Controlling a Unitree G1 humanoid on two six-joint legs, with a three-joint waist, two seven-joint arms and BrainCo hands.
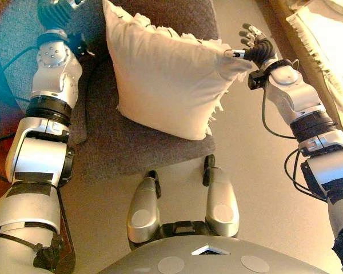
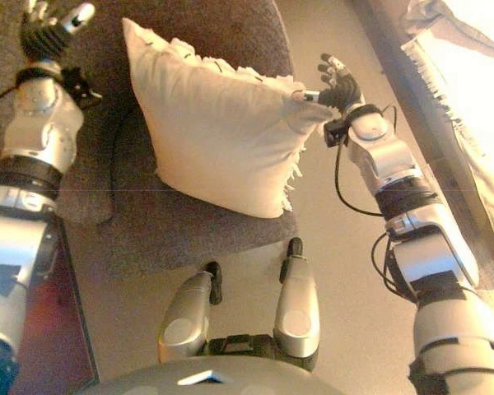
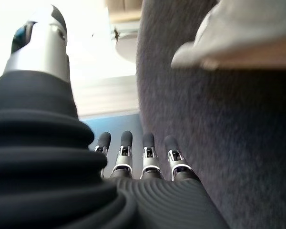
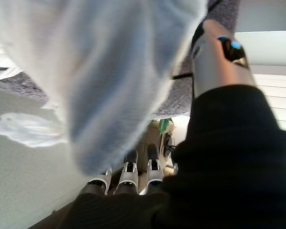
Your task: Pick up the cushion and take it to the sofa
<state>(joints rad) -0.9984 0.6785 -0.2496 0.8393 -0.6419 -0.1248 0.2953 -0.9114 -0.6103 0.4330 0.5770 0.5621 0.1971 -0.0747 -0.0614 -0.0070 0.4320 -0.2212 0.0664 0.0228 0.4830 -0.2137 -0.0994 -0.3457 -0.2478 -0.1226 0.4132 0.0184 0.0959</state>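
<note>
A cream cushion point(image 1: 166, 80) with fringed edges stands tilted on a dark grey upholstered seat point(image 1: 137, 151). My right hand point(image 1: 257, 48) is at the cushion's right corner. Its thumb touches that corner and its fingers point(image 4: 128, 174) are straight, so it is open. In the right wrist view the cushion point(image 4: 109, 71) lies across the space between thumb and fingers. My left hand point(image 1: 57, 11) is raised at the far left over the seat's side, apart from the cushion and open. Its straight fingers point(image 3: 133, 155) lie beside the grey upholstery point(image 3: 229, 143), with a cushion corner point(image 3: 238, 33) further off.
A cream fringed cloth point(image 1: 323, 40) covers a long piece of furniture along the far right. Beige floor point(image 1: 246, 171) lies between it and the grey seat.
</note>
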